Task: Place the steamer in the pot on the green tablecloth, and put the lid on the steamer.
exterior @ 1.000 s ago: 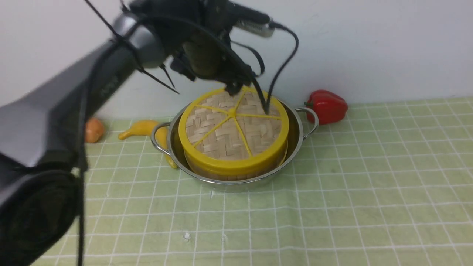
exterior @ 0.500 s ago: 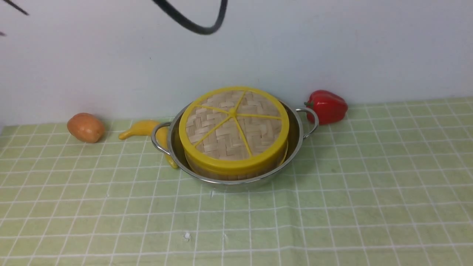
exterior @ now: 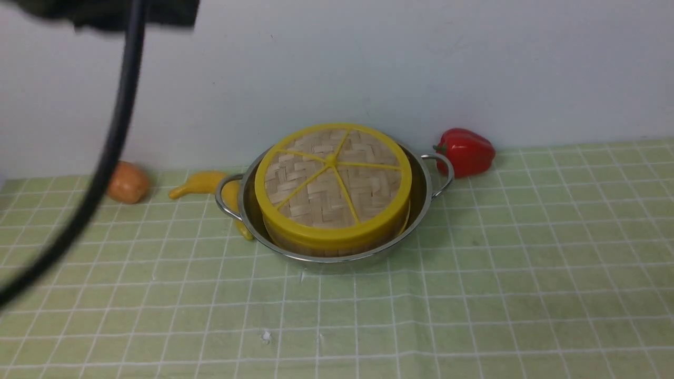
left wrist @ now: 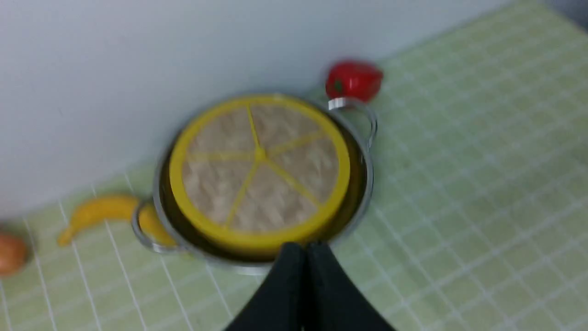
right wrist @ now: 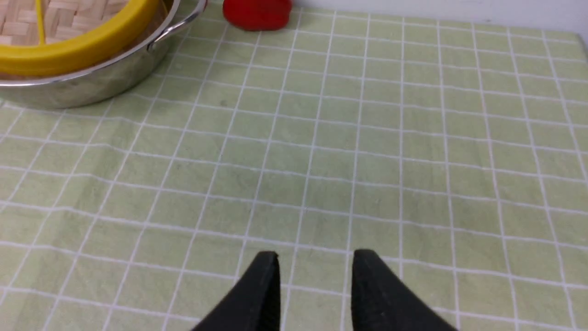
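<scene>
**Steamer and lid seated in the pot; both grippers clear of the load**

We take the pot (exterior: 337,247) as our landmark. This wide, shallow stainless-steel vessel with two loop handles rests on the green tablecloth (exterior: 474,295), close to the pale wall. Inside it stands the steamer (exterior: 337,246), of which we see only a band of bamboo slats and a yellow rim below the lid (exterior: 333,181). The lid, a woven bamboo disc with a thick yellow rim and yellow spokes meeting at the centre, lies flat on top of the steamer and covers it fully.

Just beside the pot's right handle, against the wall, lies a red bell pepper (exterior: 465,151). A yellow banana (exterior: 210,185) lies at the pot's left handle, partly behind it, and an orange-brown round fruit (exterior: 128,182) sits farther left of the pot, well apart.

In the left wrist view we see the left gripper (left wrist: 304,250) raised above the pot's near rim, its two black fingers pressed together with nothing between them. In the right wrist view the right gripper (right wrist: 315,262) hangs over bare cloth, to the right of the pot and nearer to us, its fingers parted and empty. A blurred black cable (exterior: 100,173) crosses the front view left of the pot.

We can read no brand, label or writing on any item.
</scene>
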